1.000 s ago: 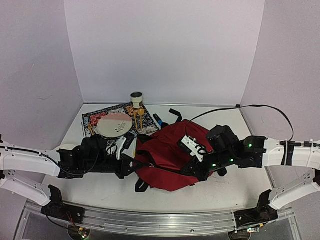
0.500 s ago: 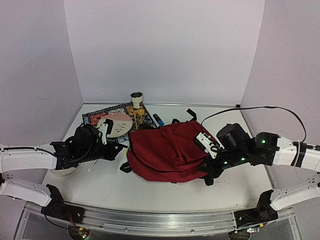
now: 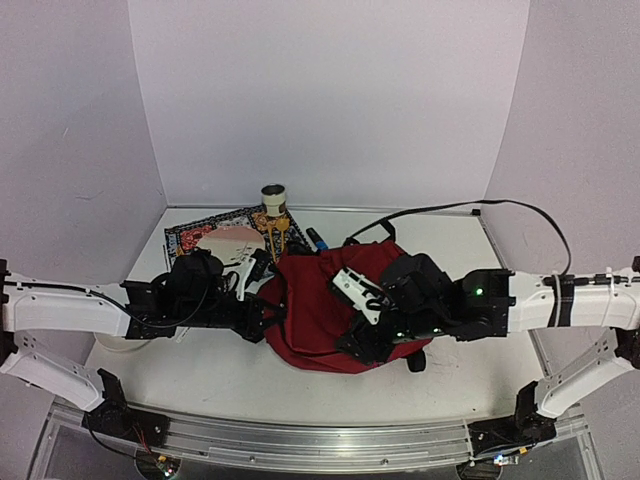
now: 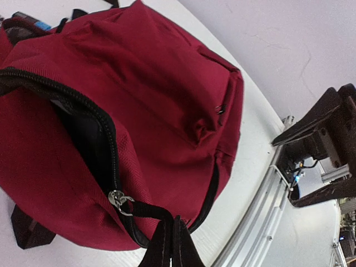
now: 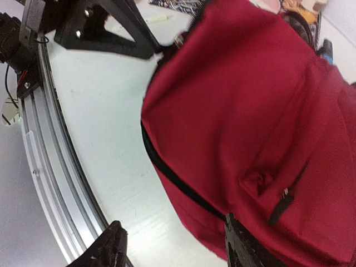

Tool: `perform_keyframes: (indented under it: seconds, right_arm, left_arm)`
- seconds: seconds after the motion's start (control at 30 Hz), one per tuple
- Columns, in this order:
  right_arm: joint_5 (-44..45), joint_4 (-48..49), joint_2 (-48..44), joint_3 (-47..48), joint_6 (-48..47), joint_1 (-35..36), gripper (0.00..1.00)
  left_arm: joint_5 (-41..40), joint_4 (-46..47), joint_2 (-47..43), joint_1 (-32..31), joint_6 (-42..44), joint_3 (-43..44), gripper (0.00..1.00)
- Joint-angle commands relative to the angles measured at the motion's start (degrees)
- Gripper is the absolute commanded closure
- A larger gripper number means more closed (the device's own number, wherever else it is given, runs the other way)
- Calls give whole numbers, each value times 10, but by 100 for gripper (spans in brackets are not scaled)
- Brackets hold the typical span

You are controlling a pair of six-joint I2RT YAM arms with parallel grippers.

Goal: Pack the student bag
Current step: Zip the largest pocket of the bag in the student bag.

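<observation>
Your student bag is lying mid-counter between both arms, main zipper partly open. Left jaws are pinched tight on the black zipper pull. Right jaws are spread wide at the bag's near edge, holding nothing.

Student bag fills the frame, lying on the white tabletop. Main zipper is parted, dark lining showing. Left gripper at bottom edge, jaws pinched on black pull strap off the metal slider. Aluminium rail lower right.
</observation>
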Motion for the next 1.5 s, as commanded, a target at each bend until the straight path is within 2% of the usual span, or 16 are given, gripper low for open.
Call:
perform_keyframes:
  seconds: [0.0,0.23,0.43,0.63,0.77,0.93,1.07,1.1,1.33,1.47]
  right_arm:
    - [142,110,59,35,-63,50,37]
    - [200,245,74,-18,-113,78,27]
    - [208,274,79,-37,-117,94,24]
    - [235,275,107,-45,-102,95,27]
    - [248,272,102,-65,-94,95,39]
    - [254,237,82,-82,-61,95,67]
    - [243,206,52,-98,-50,95,96]
    - [239,198,44,-102,-49,95,100]
    - [187,113,-4,-116,-49,95,100]
    - [200,64,-54,-131,-33,95,100]
  left_arm:
    - [52,42,1,-26,5,56,100]
    - [80,42,3,-45,-1,98,100]
    - [88,44,36,-65,-2,129,100]
    - [86,47,29,-67,-10,128,100]
    - [68,47,13,-67,-9,116,100]
    - [49,44,13,-67,-9,104,100]
    - [18,37,14,-66,-3,89,100]
    - [7,33,14,-65,2,86,100]
    - [-39,-16,19,-10,22,66,100]
    - [-45,-30,11,28,26,46,100]
